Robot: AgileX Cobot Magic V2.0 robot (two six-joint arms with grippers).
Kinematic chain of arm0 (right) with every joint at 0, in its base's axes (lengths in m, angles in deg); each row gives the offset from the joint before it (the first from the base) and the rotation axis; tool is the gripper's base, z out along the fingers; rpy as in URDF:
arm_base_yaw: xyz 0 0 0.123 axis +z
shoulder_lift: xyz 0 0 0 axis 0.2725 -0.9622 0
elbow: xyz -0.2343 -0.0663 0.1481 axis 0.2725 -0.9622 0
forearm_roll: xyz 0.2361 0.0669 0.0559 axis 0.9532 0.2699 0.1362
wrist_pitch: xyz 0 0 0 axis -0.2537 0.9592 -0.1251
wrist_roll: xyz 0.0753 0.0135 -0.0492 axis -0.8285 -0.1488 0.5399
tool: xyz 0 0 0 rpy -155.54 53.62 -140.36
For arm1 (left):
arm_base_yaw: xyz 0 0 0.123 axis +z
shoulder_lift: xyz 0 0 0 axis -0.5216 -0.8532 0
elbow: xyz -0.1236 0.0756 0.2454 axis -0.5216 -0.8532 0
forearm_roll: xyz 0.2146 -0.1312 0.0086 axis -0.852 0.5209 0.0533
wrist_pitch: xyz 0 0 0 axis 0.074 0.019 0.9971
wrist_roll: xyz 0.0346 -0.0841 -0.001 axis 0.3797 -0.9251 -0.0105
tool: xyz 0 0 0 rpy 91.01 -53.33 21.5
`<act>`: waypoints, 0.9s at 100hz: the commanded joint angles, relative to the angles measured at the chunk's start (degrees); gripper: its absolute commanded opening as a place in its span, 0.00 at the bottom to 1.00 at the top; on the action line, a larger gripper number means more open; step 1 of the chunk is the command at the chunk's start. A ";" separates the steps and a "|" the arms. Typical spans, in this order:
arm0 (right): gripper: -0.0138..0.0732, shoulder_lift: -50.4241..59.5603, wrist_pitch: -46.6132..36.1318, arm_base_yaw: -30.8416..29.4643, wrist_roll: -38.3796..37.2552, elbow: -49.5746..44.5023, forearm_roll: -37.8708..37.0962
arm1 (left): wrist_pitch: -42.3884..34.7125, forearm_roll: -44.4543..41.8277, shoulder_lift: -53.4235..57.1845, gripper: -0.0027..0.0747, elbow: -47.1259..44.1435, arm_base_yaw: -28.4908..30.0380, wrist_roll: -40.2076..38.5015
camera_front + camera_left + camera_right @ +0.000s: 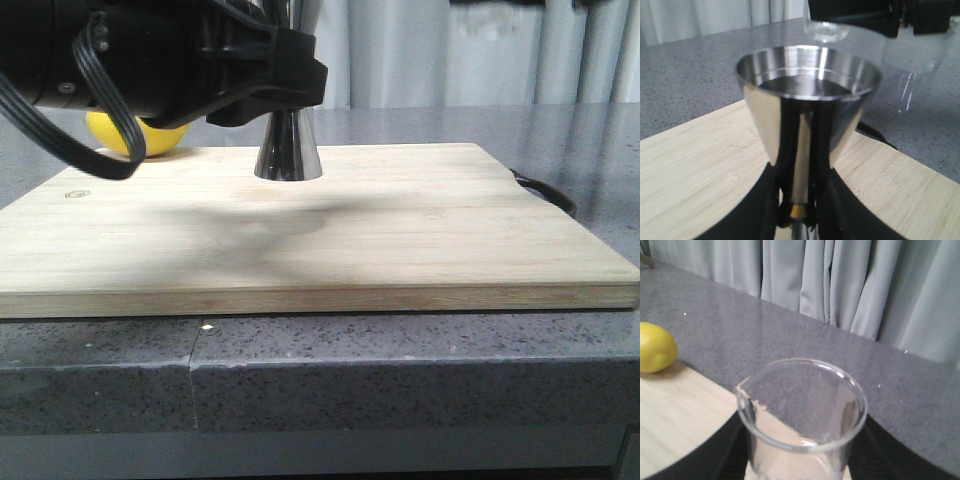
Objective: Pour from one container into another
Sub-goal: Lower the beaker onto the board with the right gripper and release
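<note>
So nearest is the grey speckled surface (pixel 400 370), with the wooden cutting board (pixel 330 250) lying on it. In the air above the board the steel jigger (pixel 288 150) is held upright, and my left pincer (pixel 799 200) is closed on its narrow waist by the gold band, dark fingers (pixel 827 200) on each side. My right pincer (pixel 797 465) is gripping the glass beaker (pixel 801 415); from the left wrist it shows up above the far rim of the jigger, not touching. The lemon (pixel 135 135) sits on the far left corner of the board. Curtains (pixel 840 285) at the back.
</note>
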State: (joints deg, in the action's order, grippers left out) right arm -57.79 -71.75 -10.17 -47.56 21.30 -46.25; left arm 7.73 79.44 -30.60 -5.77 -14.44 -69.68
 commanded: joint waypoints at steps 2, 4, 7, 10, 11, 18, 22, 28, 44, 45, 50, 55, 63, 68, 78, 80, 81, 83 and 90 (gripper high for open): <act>0.35 -0.73 -10.86 -2.46 -0.62 -1.54 1.30 | -5.22 0.28 2.11 0.01 1.64 -0.32 0.00; 0.35 -1.44 -12.31 -2.78 -0.62 -2.03 1.30 | -5.22 0.28 2.11 0.01 1.64 -0.32 0.00; 0.35 -2.48 -13.97 -3.16 -0.62 -2.53 1.30 | -5.22 0.28 2.11 0.01 1.64 -0.32 0.00; 0.35 -3.53 -15.42 -3.28 -0.62 -2.73 1.30 | -5.22 0.28 2.11 0.01 1.64 -0.32 0.00; 0.35 -4.06 -15.90 -3.28 -0.62 -2.87 1.30 | -5.22 0.28 2.11 0.01 1.64 -0.32 0.00; 0.35 -6.66 -18.27 -3.28 -0.36 -2.87 1.30 | -5.22 0.28 2.11 0.01 1.64 -0.32 0.00; 0.35 -7.93 -20.58 -3.28 0.43 -2.87 1.30 | -5.22 0.28 2.11 0.01 1.64 -0.32 0.00; 0.35 -9.91 -23.11 -3.28 1.51 -2.87 1.42 | -5.22 0.28 2.11 0.01 1.64 -0.32 0.00; 0.35 -13.36 -24.94 -3.28 4.70 -2.40 1.86 | -5.22 0.28 2.11 0.01 1.64 -0.32 0.00; 0.35 -13.49 -25.06 -3.28 4.89 -2.40 1.86 | -5.22 0.28 2.11 0.01 1.64 -0.32 0.00; 0.35 -13.95 -25.61 -3.28 6.41 -2.40 1.86 | -5.22 0.28 2.11 0.01 1.64 -0.32 0.00; 0.35 -14.38 -25.72 -3.28 7.56 -2.40 1.86 | -5.22 0.28 2.11 0.01 1.64 -0.32 0.00; 0.35 -14.82 -25.87 -3.28 7.56 -2.40 1.86 | -5.22 0.28 2.11 0.01 1.64 -0.32 0.00; 0.35 -14.99 -25.87 -3.28 7.56 -2.40 1.86 | -5.22 0.28 2.11 0.01 1.64 -0.32 0.00; 0.35 -15.56 -25.96 -3.28 8.70 -2.40 1.86 | -5.22 0.28 2.11 0.01 1.64 -0.32 0.00; 0.35 -15.82 -25.96 -3.28 9.09 -2.40 1.86 | -5.22 0.28 2.11 0.01 1.64 -0.32 0.00; 0.35 -15.80 -25.96 -3.28 9.22 -2.40 1.86 | -5.22 0.28 2.11 0.01 1.64 -0.32 0.00; 0.35 -15.96 -25.96 -3.28 9.49 -2.40 1.86 | -5.22 0.28 2.11 0.01 1.64 -0.32 0.00; 0.35 -16.29 -25.90 -3.16 9.48 -2.40 1.46 | -5.22 0.28 2.11 0.01 1.64 -0.32 0.00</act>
State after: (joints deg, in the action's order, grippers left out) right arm -75.72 -93.26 -13.12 -39.19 17.32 -46.35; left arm 7.73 79.35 -30.60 -5.77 -14.44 -69.68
